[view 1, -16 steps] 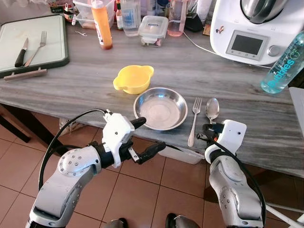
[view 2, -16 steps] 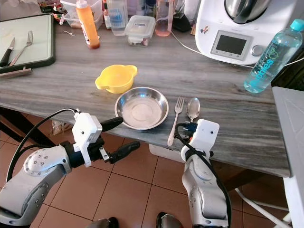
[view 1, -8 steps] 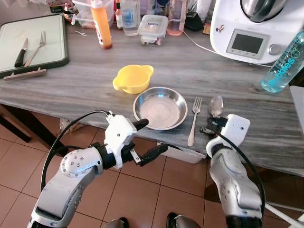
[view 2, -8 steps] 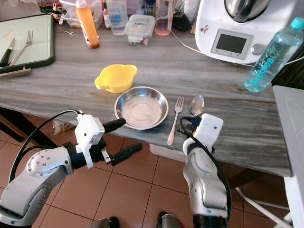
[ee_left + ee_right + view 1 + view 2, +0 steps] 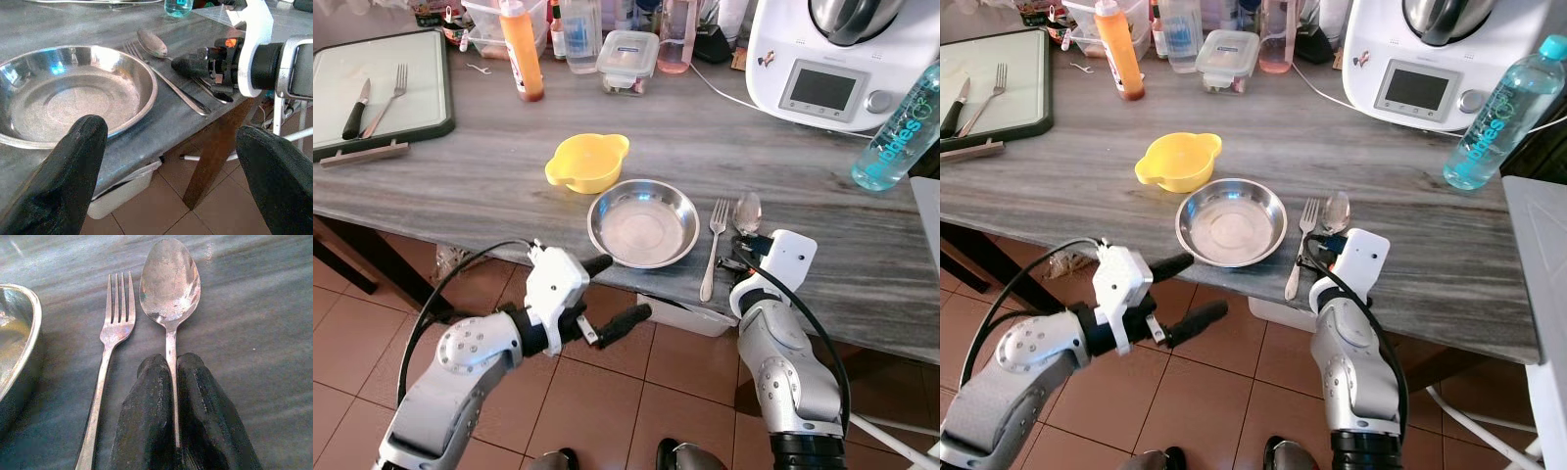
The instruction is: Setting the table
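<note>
Gripping the spoon [image 5: 169,289] by its handle, the right gripper [image 5: 172,401] had both black fingers pressed together on the thin shaft, low in the middle of the right wrist view. The spoon's bowl lay on the grey table [image 5: 489,166], pointing toward the top of that frame. Just beside it, on the side of the steel plate [image 5: 643,222], lay the fork [image 5: 713,247], parallel to the spoon and not touching it. In the left eye view these two sat at centre right, near the table's front edge, with the plate immediately to their left at frame centre. A yellow bowl [image 5: 588,161] stood just above and left of the plate, very close to its rim.

The left gripper [image 5: 607,294] hung lower centre-left of that frame, below the table edge and over the tiled floor, its two fingers spread well apart and holding nothing.

At upper left a cutting board [image 5: 337,83] carried a knife [image 5: 356,108] and a second fork [image 5: 387,98]. A blue water bottle [image 5: 899,132] stood at the right edge, beside a white kitchen machine [image 5: 822,69].
</note>
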